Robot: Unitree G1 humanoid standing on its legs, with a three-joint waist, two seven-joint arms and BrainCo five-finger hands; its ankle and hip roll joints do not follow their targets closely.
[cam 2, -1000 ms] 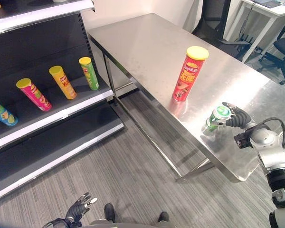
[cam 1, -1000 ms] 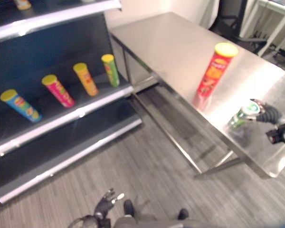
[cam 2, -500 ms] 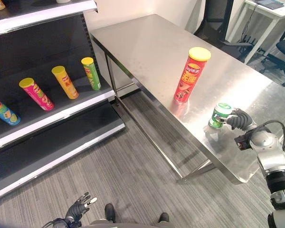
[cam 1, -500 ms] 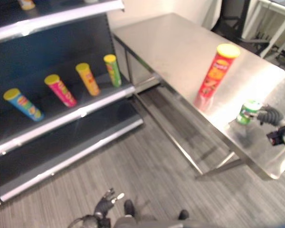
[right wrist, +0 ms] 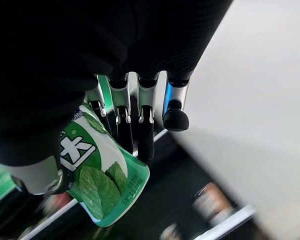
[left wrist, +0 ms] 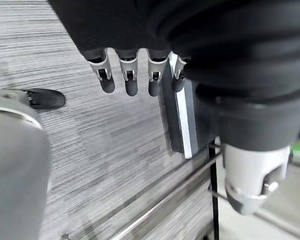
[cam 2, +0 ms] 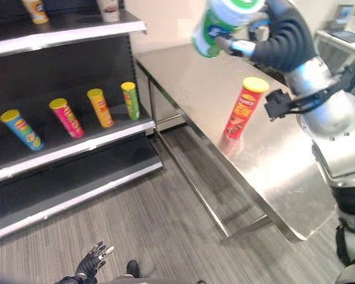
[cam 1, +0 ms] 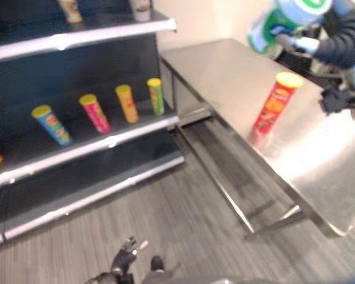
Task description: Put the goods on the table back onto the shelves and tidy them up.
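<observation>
Left eye view: you see the right hand [cam 1: 343, 35] raised high over the table's [cam 1: 319, 154] far edge, fingers wrapped round the green-and-white tub [cam 1: 284, 21], lifted clear so it can travel toward the shelves [cam 1: 106, 142]. The red canister [cam 1: 273, 106] stands upright near the table's left edge, not yet collected.

Right eye view: four canisters [cam 2: 97, 112] lean in a row along the middle shelf's front edge, the tidy line your goods are meant to join. Two more items sit on the top shelf [cam 2: 77, 26]. The left hand [cam 2: 92, 263] hangs low above the floor.

Left wrist view: the left hand [left wrist: 135, 75] points its fingers down at a slant, relaxed and apart, holding nothing.

Right wrist view: the tub [right wrist: 97, 180] lies tilted across the palm, fingers [right wrist: 140, 130] curled over its side, thumb pressed beneath: a carrying grip, you may judge.
</observation>
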